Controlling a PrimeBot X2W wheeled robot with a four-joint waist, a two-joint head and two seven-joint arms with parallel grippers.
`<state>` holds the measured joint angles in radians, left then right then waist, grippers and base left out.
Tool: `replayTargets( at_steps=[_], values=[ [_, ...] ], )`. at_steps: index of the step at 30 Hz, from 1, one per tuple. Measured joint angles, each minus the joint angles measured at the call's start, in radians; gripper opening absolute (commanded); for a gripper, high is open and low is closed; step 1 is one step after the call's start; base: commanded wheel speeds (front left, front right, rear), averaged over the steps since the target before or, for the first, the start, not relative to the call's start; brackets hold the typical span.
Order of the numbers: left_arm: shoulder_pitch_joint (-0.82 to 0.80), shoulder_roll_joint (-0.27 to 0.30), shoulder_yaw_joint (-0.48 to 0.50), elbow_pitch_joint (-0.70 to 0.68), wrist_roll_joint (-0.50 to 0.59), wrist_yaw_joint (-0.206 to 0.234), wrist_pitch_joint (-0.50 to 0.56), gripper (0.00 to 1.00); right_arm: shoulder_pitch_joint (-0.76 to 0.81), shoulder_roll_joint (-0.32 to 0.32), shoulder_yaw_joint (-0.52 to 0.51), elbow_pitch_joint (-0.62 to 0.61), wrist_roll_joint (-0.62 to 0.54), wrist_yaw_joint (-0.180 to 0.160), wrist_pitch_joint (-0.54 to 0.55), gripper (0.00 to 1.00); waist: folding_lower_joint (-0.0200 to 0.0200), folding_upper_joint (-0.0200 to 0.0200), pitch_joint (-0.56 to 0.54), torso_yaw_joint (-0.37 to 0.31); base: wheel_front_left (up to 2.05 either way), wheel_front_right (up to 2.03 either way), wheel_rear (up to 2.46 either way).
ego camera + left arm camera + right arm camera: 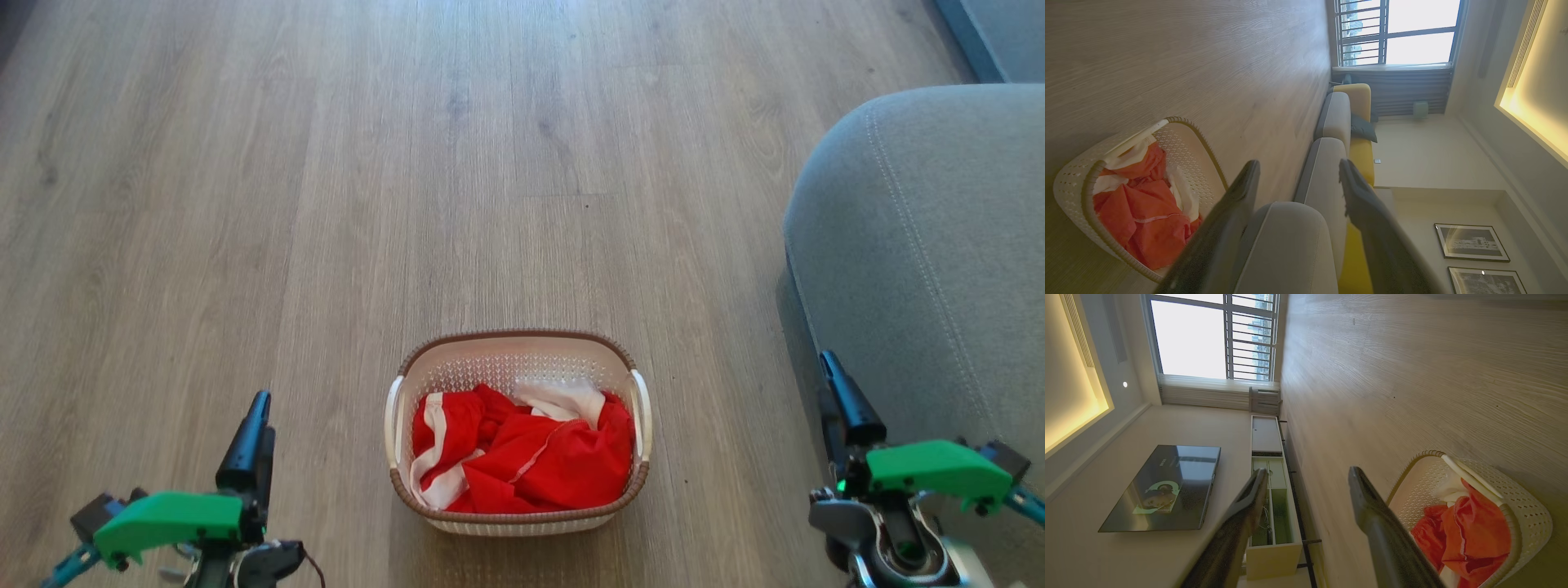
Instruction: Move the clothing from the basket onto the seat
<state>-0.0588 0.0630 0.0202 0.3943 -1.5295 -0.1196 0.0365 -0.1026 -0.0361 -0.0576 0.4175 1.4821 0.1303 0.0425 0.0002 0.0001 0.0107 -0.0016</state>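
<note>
Left hand (260, 404): low at the near left of the head view, well apart from the basket. In the left wrist view its two dark fingers (1237, 212) stand apart with nothing between them.
Right hand (831, 366): low at the near right, in front of the seat's rounded corner. Whether it touches the fabric cannot be told. In the right wrist view its fingers (1372, 514) are also spread and empty.
Basket (516, 334): upright on the floor between the two hands and a little ahead of them, clear of both.
Clothing (535, 461): a crumpled heap of red with white panels, lying wholly inside the basket and below its brown rim. Nothing hangs over the edge.
Seat (922, 245): the grey cushion to the right of the basket, apart from it with a strip of floor between. The part in view carries no garment.
Floor (326, 180): pale wood planks running on beyond the basket, with no cloth lying on them.
Done: by my reading nothing yet, since no garment has left the basket and neither hand has hold of any.
Left: the whole job, meaning reach into the basket, take hold of the red fabric, lift it over the rim, carry it right and lay it on the cushion. The heap may well take more than one trip.
</note>
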Motion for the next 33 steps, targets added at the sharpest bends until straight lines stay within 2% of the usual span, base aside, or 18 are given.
replayTargets(
  at_steps=[8, 22, 33],
  values=[
    [-0.029, 0.014, -0.015, 0.012, 0.098, 0.0, -0.022, 1.0, -0.046, 0.0, 0.012, 0.014, -0.106, 0.0, -0.022, 1.0, 0.0, 0.0, 0.002, 0.0, 0.0, 0.0, 0.0],
    [-0.066, 0.028, -0.021, 0.017, 0.386, -0.001, -0.062, 1.0, -0.095, 0.0, 0.042, 0.033, -0.374, 0.0, -0.062, 1.0, -0.0002, 0.0, 0.003, -0.001, 0.0, 0.0, 0.0],
    [-0.099, 0.033, -0.029, 0.027, 0.523, -0.001, -0.091, 1.0, -0.149, -0.001, 0.067, 0.058, -0.508, 0.0, -0.097, 1.0, -0.0002, 0.0, 0.008, -0.002, 0.0, 0.0, 0.0]
  ],
)
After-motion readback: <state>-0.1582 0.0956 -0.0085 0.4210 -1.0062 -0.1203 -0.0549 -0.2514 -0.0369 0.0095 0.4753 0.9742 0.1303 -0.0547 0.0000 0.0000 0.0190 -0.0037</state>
